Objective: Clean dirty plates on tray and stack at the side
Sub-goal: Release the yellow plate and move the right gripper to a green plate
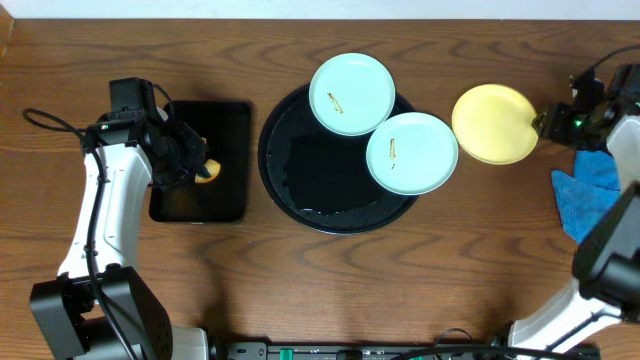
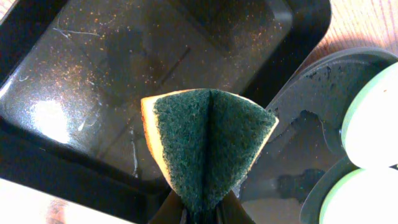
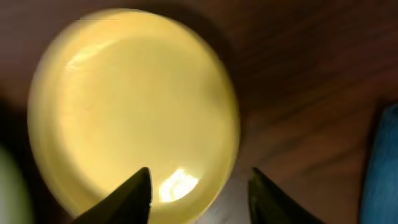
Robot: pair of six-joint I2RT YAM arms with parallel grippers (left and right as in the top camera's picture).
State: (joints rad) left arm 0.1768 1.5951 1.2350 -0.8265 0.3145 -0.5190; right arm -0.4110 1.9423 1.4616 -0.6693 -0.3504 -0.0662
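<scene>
1. My left end effector point(image 2: 199, 214) – clamped on folded green/yellow sponge point(image 2: 208, 146), over rect. black tray point(image 1: 225, 125).
2. My right end effector point(image 3: 200, 180) – jaws apart, astride rim of yellow plate point(image 1: 493, 123); contact unclear, view blurred. Plate on table point(image 1: 450, 280), right of round tray point(image 1: 300, 170).
3. Far mint plate point(image 1: 352, 93), near mint plate point(image 1: 411, 152) – on round tray, overhanging its upper-right rim, brown smear ea.
4. Blue cloth point(image 1: 590, 195) – table, far right.

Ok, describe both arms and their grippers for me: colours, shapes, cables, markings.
Both arms have white rounded links and black joints. The left arm has a thin black cable looping beside it. The right arm shows a small green light near its wrist. The left gripper and right gripper are black; the right one's fingers taper. No markings are legible.
</scene>
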